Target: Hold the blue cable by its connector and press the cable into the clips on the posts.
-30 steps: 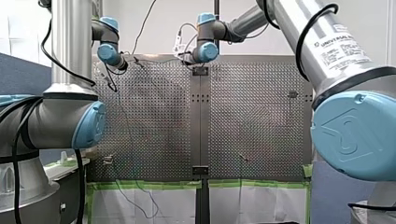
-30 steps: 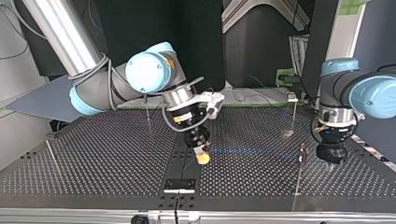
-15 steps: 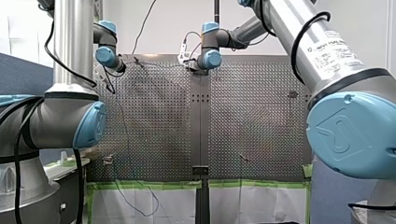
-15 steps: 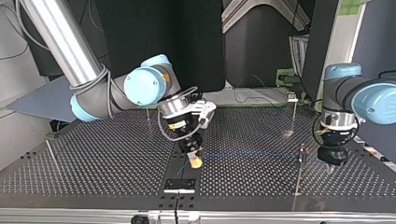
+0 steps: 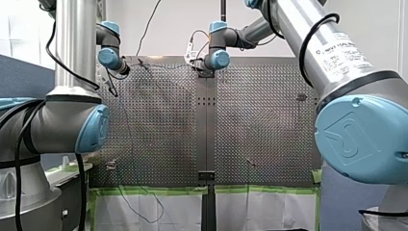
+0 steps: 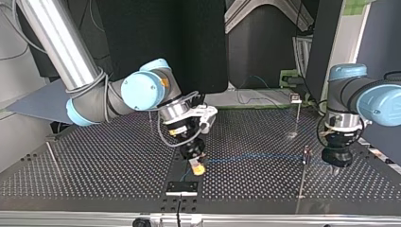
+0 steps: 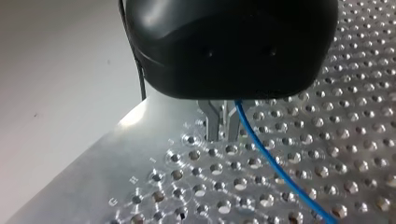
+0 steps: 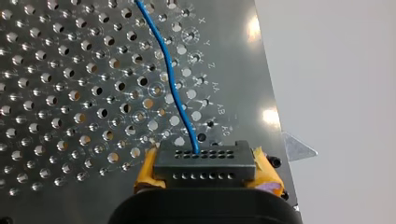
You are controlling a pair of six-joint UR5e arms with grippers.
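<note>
The right gripper [image 6: 197, 166], clamped on the connector [image 8: 204, 162], has slid toward the top view's left and sunk lower, drawing the blue cable [image 6: 250, 158] straight past the post [image 6: 302, 179] — clip seating unclear — to the left gripper [image 6: 335, 166], whose grasp cannot be told.

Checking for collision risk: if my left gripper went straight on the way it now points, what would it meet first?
Most likely the perforated table: my left gripper points down at it, with only the blue cable trailing from its fingers. The gap cannot be judged.
</note>
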